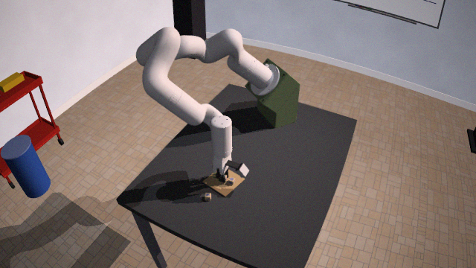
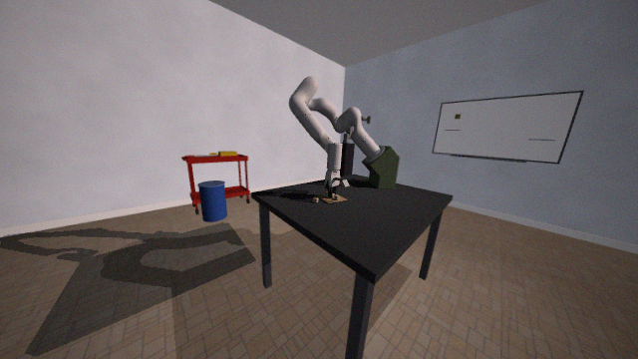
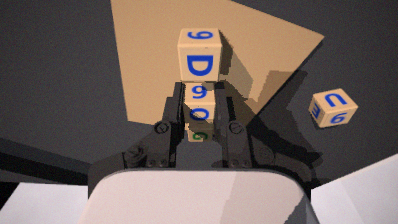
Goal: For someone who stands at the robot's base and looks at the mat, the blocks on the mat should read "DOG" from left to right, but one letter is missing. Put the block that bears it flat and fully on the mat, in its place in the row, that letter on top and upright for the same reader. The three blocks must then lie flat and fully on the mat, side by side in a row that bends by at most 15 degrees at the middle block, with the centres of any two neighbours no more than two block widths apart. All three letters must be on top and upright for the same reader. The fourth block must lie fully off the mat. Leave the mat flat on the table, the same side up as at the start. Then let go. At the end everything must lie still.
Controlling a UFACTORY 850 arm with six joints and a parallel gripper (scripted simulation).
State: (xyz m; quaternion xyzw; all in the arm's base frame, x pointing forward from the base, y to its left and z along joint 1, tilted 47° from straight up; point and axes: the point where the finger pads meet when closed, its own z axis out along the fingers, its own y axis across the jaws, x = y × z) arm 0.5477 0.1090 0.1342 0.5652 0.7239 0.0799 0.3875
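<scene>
A tan mat [image 3: 150, 65] lies on the dark table and also shows in the top view [image 1: 224, 182]. In the wrist view three wooden blocks stand in one line on it. The D block [image 3: 200, 62] is farthest from the fingers, the O block [image 3: 200, 112] is in the middle, and the G block [image 3: 200, 135], with a green letter, shows only partly behind the fingers. My gripper [image 3: 199, 94] [image 1: 222, 176] points straight down at the mat and is shut on the O block. The fourth block [image 3: 332, 107] [image 1: 206, 196] shows U and 9 faces and lies off the mat on the table.
The arm's green pedestal [image 1: 279, 100] stands at the table's far side. The mat is between the table's middle and its front edge. A red cart [image 1: 22, 108] and a blue barrel [image 1: 25, 165] stand on the floor well away from the table.
</scene>
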